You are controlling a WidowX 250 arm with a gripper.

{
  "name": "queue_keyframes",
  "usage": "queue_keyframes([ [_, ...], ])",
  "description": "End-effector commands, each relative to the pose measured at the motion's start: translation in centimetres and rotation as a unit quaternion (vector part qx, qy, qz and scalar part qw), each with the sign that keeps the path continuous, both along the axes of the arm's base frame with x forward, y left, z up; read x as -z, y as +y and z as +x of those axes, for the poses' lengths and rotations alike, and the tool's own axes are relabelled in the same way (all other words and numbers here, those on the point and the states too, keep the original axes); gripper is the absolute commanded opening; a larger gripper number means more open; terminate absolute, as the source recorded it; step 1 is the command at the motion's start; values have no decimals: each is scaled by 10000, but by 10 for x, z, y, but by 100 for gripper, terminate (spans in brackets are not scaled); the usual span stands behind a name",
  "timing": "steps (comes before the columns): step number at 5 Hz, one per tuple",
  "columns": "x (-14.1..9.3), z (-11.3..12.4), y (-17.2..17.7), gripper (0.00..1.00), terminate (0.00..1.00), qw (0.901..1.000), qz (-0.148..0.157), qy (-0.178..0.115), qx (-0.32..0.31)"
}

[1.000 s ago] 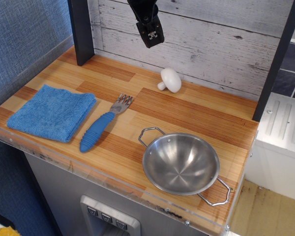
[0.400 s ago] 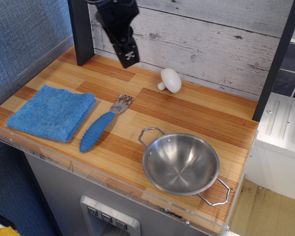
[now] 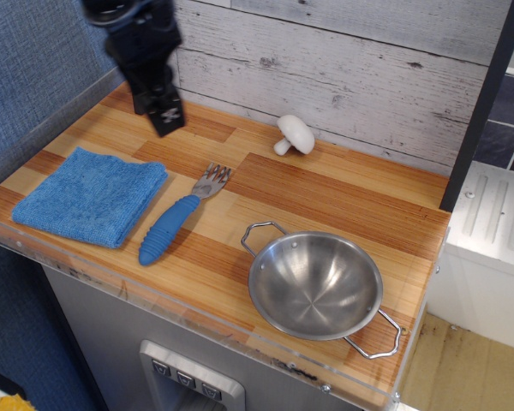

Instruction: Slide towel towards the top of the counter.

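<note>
Whitewashed planks back the orange-brown desk [image 3: 325, 193], where the blue towel [image 3: 92, 196] lies folded at the left of the frame, near the front rim. Above it, toward the upper left, hangs the hand [image 3: 164, 118], clear of the cloth; whether its fingers are parted cannot be told. The towel sits below and slightly left of it, so reaching it likely means descending toward the lower left.

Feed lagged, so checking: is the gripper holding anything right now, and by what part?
Nothing is held. The gripper hangs in the air above the counter, apart from the towel, which lies flat and untouched.
</note>
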State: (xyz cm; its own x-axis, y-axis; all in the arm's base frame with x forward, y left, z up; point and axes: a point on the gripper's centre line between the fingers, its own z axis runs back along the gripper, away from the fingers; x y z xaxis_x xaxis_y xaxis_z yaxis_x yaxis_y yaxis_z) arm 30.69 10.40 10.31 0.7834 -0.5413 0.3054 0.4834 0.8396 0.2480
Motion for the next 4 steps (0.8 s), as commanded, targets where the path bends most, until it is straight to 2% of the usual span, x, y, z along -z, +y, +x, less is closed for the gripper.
queue_keyframes([
  [1, -2, -32, 28, 100, 0, 9965, 377, 370, -641],
  [3, 38, -50, 45, 100, 0, 9895, 481, 971, -957],
  [4, 49, -48, 54, 100, 0, 9865, 673, 1092, -1022],
])
